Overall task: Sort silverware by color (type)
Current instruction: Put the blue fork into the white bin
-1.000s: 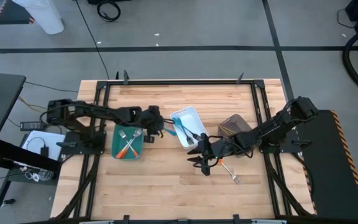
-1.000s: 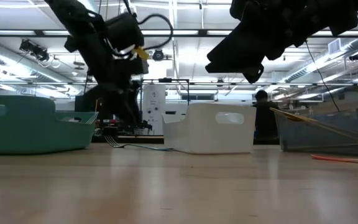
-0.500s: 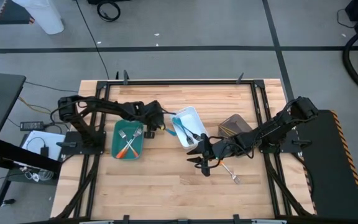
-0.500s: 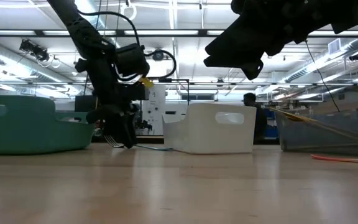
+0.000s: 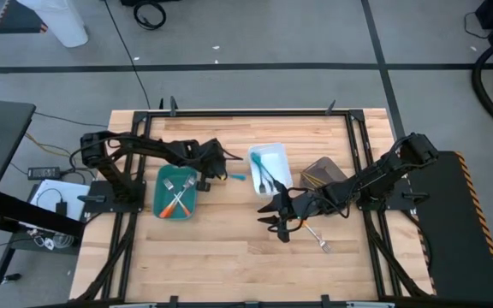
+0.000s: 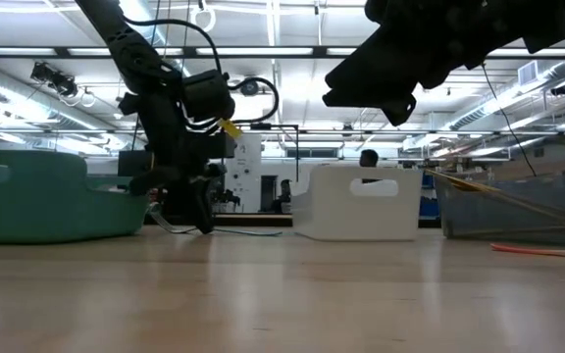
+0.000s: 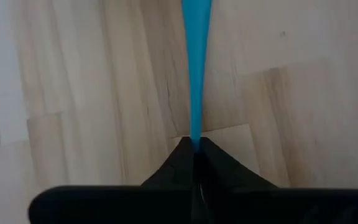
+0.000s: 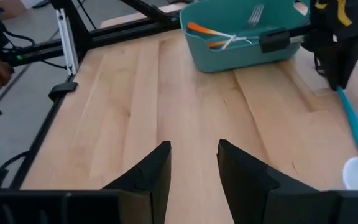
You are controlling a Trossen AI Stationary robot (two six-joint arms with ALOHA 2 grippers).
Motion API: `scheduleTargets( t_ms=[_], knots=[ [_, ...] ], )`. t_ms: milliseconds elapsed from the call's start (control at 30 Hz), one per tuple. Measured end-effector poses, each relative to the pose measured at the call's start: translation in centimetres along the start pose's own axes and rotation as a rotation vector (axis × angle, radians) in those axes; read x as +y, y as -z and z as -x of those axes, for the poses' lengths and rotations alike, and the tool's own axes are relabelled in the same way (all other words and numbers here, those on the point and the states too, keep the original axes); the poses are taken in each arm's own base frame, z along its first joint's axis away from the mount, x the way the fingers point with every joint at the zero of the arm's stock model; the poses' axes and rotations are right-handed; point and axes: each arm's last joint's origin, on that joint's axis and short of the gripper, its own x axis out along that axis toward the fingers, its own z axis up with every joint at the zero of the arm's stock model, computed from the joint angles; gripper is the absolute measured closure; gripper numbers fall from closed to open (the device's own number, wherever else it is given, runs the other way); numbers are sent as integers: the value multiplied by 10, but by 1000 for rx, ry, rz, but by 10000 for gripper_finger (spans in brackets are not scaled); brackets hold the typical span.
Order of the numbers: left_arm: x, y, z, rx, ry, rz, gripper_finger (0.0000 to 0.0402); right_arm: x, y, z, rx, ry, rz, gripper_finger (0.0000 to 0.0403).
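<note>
A blue-handled piece of silverware point(image 5: 234, 177) lies on the table between the teal tray point(image 5: 176, 204) and the white tray point(image 5: 270, 159). My left gripper point(image 5: 216, 168) is shut on it. The teal tray holds orange-handled forks point(image 5: 178, 198), and the white tray holds blue-handled pieces point(image 5: 264, 177). My right gripper point(image 5: 276, 219) hangs open above the table in front of the white tray, holding nothing. Beside it an orange-handled fork point(image 5: 322, 243) lies on the wood. My left gripper pinches the narrow end of the blue handle point(image 7: 195, 140) between its two fingertips. The fingers point(image 6: 192, 201) come slanting down from the table's left. The handle point(image 8: 356, 127) runs on away from them toward the white tray and lies low on the wood.
A grey-brown tray point(image 5: 323, 174) stands to the right of the white one. A black frame point(image 5: 255, 111) runs around the tabletop. Bare wood lies toward the near edge point(image 5: 229, 265). In the low view people move in the room behind the table.
My left gripper has come down, then shut on the blue handle. The white tray has slid toward the table's right and turned a little. The blue-handled piece now lies free of it on the wood.
</note>
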Motion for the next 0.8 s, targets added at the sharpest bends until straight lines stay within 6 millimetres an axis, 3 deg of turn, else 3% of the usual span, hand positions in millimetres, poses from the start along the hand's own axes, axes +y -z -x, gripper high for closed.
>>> scheduleTargets(
  t_ms=[233, 467, 800],
  knots=[
    [-5, -9, 3, 21, 17, -68, 385, -2, 2, 0, 20, 36, 8, 265],
    [-13, -35, 13, 12, 15, -132, 385, -3, 3, 1, 26, 63, 4, 265],
    [-16, -59, 42, -6, -87, -129, 385, -6, -7, 29, 55, 180, 0, 265]
  ],
)
